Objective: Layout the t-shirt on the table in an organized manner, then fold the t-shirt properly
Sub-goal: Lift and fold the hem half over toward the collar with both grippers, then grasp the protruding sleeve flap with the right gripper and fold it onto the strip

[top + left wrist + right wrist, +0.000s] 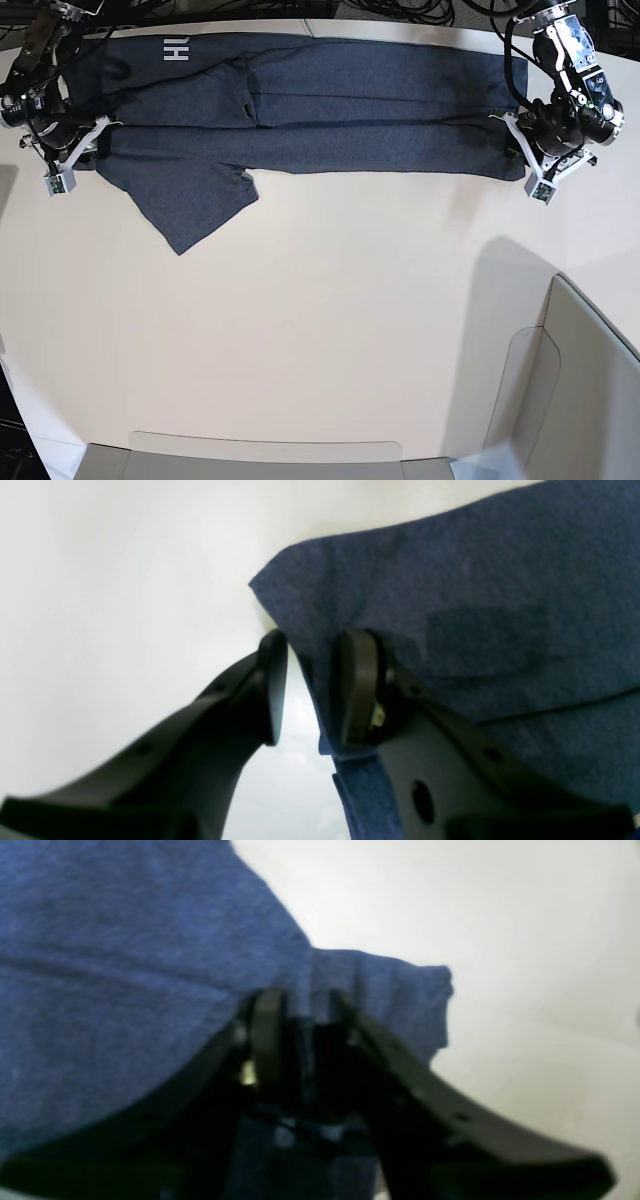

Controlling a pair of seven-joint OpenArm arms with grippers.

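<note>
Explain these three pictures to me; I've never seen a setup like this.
This is a robot with two arms working at a white table. The wide picture looks down from above. The two close-ups come from cameras mounted on each wrist, looking along the black fingers. A dark blue t-shirt lies stretched across the far side of the table, folded lengthwise, with one sleeve sticking out toward the camera. The left gripper is at one end of the shirt, fingers parted around the cloth edge. The right gripper is at the other end, fingers astride the cloth; a firm grip cannot be confirmed.
</note>
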